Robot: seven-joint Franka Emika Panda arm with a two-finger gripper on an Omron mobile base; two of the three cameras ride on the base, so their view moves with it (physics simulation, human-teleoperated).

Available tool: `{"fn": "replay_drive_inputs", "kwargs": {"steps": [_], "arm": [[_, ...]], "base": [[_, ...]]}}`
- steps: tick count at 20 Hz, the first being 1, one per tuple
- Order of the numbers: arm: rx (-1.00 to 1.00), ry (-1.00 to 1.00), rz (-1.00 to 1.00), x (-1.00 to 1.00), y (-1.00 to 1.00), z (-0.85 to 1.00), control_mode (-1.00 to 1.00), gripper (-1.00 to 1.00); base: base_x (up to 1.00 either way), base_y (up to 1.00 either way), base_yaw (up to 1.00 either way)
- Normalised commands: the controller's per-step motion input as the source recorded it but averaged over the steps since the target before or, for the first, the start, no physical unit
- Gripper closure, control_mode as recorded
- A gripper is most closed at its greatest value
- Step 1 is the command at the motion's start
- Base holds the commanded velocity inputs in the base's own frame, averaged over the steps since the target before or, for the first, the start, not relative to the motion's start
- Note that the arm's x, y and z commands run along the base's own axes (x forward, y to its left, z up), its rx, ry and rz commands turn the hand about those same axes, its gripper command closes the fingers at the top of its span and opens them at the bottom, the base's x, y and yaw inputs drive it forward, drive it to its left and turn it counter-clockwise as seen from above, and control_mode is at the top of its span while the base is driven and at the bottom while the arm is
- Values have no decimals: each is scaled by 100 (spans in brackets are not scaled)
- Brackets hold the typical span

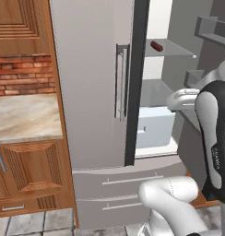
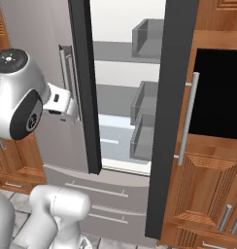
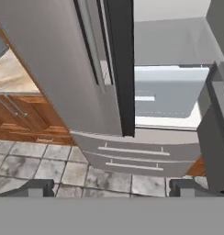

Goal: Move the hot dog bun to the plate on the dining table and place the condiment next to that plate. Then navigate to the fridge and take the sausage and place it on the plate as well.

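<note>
1. Gripper point(image 3: 111, 188): jaws spread wide, nothing between them; hand view looks down at the floor tiles and the fridge's lower drawers point(image 3: 132, 158), so it is aimed low.
2. Arm point(image 1: 216, 138): folded close before the fridge point(image 1: 93, 92), right door open.
3. Sausage point(image 1: 156, 45): lies on an upper glass shelf point(image 1: 172, 51), near its left end, well above the gripper.
4. Step in hand, as judged: drive the base up to the fridge, arm still folded. Then raise and level the hand to shelf height, enter between closed left door and door bins point(image 2: 144, 114), close across the sausage's short width.
</note>
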Motion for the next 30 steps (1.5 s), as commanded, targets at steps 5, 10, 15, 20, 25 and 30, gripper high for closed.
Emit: {"fn": "replay_drive_inputs", "kwargs": {"steps": [5, 10, 15, 20, 25, 30], "arm": [[-8, -2, 1, 13, 22, -11, 100, -100], [0, 0, 0, 0, 0, 0, 100, -100], [0, 0, 0, 0, 0, 0, 100, -100], [0, 0, 0, 0, 0, 0, 100, -100], [0, 0, 0, 0, 0, 0, 100, -100], [0, 0, 0, 0, 0, 0, 100, -100]], "base": [[6, 0, 0], [52, -8, -1], [47, -40, -1], [20, -35, -19], [24, -12, -33], [55, 0, -30]]}}
